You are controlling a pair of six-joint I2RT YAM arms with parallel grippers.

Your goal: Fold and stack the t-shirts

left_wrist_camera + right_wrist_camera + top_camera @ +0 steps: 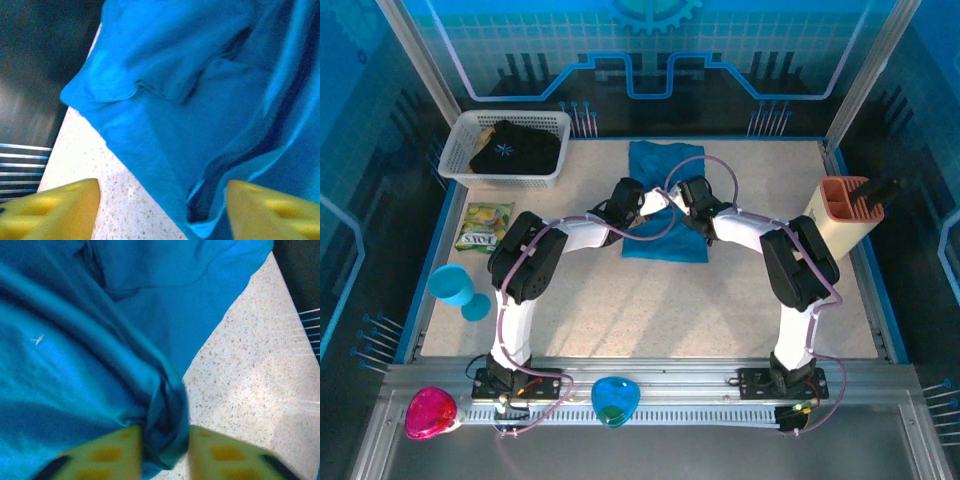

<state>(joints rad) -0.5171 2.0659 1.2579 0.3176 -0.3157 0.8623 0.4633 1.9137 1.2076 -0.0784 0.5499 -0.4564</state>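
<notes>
- Two t-shirts: a plain teal-blue cloth t-shirt (665, 165) lies partly folded and rumpled on the speckled pale counter (620, 310), toward its far middle. A black cloth t-shirt (520, 145) with a small pale starburst print sits bundled in the white plastic lattice basket (458, 152) at the far left corner.
- One of each: a small light-blue plastic cup (450, 285) on its side at the left edge, a green-and-yellow snack packet (483, 227) between cup and basket, and a beige holder with a terracotta top (845, 212) at the right edge.
- Two heart-shaped plastic pieces on the near rail: a pink one (430, 412) and a blue one (615, 400).
- The packet carries print, too small to read. No other writing can be made out.
- Right tool (165, 450): its yellow fingers (107, 455) are pinched on a gathered fold of the teal-blue shirt, beside bare counter.
- Left tool (160, 220): its fingers (55, 210) stand wide apart. The shirt's hem edge and a strip of counter lie between them, and cloth reaches the right-hand finger. Nothing is gripped.
- From above, both tools meet over the middle of the teal-blue shirt, close beside each other.
</notes>
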